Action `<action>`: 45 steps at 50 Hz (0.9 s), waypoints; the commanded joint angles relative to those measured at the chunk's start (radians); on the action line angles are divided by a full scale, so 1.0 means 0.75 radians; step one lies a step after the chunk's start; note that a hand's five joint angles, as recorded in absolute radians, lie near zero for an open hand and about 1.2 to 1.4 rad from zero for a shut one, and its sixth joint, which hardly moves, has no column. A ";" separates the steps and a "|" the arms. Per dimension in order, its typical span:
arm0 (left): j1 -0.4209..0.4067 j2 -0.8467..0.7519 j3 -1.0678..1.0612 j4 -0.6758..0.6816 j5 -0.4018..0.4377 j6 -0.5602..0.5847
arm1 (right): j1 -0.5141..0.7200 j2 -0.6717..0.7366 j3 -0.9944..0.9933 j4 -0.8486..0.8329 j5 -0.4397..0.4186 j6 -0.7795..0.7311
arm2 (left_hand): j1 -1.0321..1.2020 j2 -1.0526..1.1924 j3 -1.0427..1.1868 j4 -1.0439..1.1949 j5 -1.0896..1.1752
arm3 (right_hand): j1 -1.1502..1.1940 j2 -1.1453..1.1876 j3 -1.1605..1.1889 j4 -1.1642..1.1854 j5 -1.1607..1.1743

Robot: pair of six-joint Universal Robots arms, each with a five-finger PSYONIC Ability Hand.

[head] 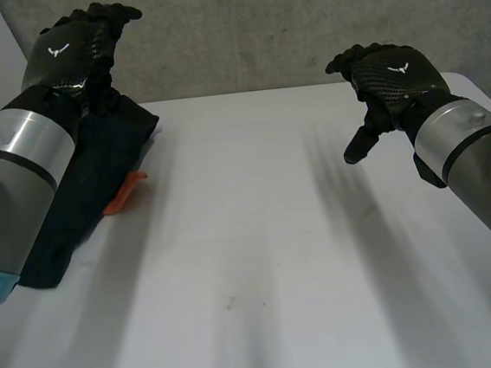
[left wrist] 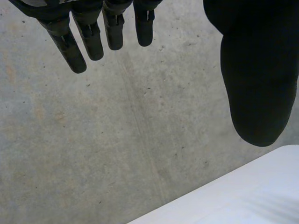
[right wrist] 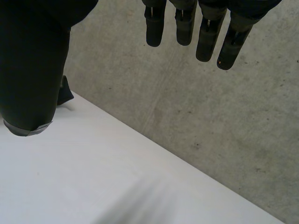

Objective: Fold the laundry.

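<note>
Dark cloth (head: pixel 105 171) lies in a long folded bundle at the left edge of the white counter (head: pixel 262 261), running from the far edge towards the near side, and is partly covered by the left arm. A small orange item (head: pixel 126 194) sticks out from under its right edge; can't tell what it is.

Left hand (head: pixel 71 48) is raised above the far end of the cloth, not touching it. In the left wrist view its fingers (left wrist: pixel 91 42) are straight and spread, with the thumb (left wrist: pixel 261 84) well apart from them and nothing between. Behind them are the grey concrete wall (left wrist: pixel 117 140) and a corner of the counter (left wrist: pixel 243 196).

Right hand (head: pixel 391 74) hovers over the far right part of the counter, well apart from the cloth, thumb pointing down. In the right wrist view its fingers (right wrist: pixel 185 28) hang straight and the thumb (right wrist: pixel 28 70) stands wide off, so the hand is empty and relaxed, with bare counter (right wrist: pixel 117 177) under the palm. A small dark shape (right wrist: pixel 65 93) beside the thumb is probably the far cloth, hard to confirm.
</note>
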 commanded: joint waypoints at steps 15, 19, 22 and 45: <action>0.375 -0.610 0.238 0.058 0.101 0.698 | 0.000 0.052 0.003 0.003 0.001 -0.067 | -0.028 -0.023 -0.029 -0.020 -0.053 | -0.032 -0.065 -0.065 -0.082 -0.093; 0.410 -0.774 0.325 0.044 0.093 0.854 | 0.000 0.068 0.001 0.001 0.001 -0.073 | -0.032 -0.027 -0.033 -0.024 -0.057 | -0.032 -0.065 -0.065 -0.082 -0.093; 0.432 -0.878 0.395 0.027 0.089 0.946 | 0.000 0.075 0.001 0.003 0.001 -0.080 | -0.024 -0.020 -0.025 -0.016 -0.049 | -0.032 -0.065 -0.065 -0.082 -0.093; 0.122 -0.617 0.504 0.183 -0.202 0.711 | -0.018 0.058 -0.019 0.003 0.001 -0.084 | 1.584 1.589 1.584 1.592 1.559 | -0.032 -0.065 -0.065 -0.082 -0.093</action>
